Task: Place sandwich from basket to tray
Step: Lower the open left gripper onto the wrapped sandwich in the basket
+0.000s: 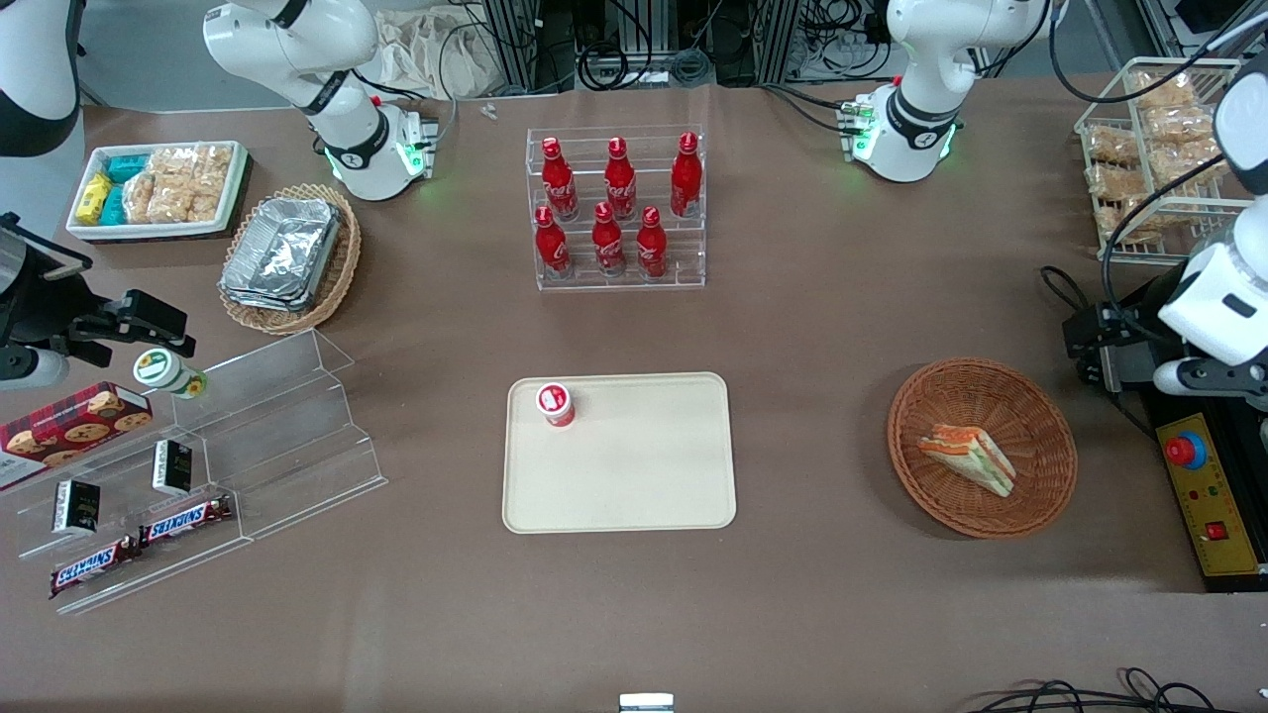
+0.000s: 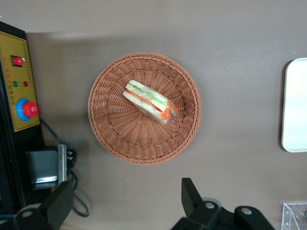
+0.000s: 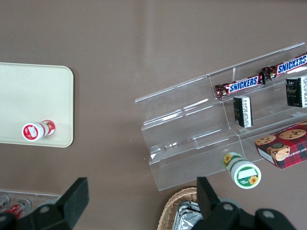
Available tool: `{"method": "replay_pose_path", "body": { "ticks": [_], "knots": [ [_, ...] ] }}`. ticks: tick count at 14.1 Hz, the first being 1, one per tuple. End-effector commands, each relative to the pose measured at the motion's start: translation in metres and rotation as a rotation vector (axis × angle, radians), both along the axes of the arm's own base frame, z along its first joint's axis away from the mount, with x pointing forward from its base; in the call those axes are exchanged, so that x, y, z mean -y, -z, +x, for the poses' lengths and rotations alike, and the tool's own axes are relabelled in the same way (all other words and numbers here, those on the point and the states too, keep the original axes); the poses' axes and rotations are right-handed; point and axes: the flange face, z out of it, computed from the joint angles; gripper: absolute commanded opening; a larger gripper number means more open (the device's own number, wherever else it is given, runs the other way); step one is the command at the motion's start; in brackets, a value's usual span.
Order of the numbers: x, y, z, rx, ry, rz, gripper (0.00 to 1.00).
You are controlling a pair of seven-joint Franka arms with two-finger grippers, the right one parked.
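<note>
Best approach, I'd judge: drop straight down w/ jaws across the wedge's long bread faces, squeeze lightly. Left gripper [image 2: 127, 206] hung high above the wicker basket [image 2: 110, 139], fingers spread wide, holding nothing. Sandwich [image 2: 149, 101], white bread, orange/green layers, clear wrap, lay mid-basket; tray [image 1: 634, 475] well apart.

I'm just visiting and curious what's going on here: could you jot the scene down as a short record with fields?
sandwich: lying in the basket, wrapped
basket: on the table, toward the working arm's end
tray: mid-table, holds only a small red cup at one corner
gripper: open, above the table beside the basket, holding nothing
task status: sandwich not yet picked up
</note>
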Motion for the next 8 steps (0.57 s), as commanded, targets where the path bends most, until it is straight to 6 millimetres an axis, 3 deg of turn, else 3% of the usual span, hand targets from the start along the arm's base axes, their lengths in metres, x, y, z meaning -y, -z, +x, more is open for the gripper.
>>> {"method": "replay_pose_path", "body": {
  "ticks": [1,8],
  "knots": [
    [0.002,0.035,-0.002,-0.019,-0.039,-0.028,1.00],
    [0.004,0.119,0.031,0.020,-0.375,-0.020,1.00]
  ]
}}
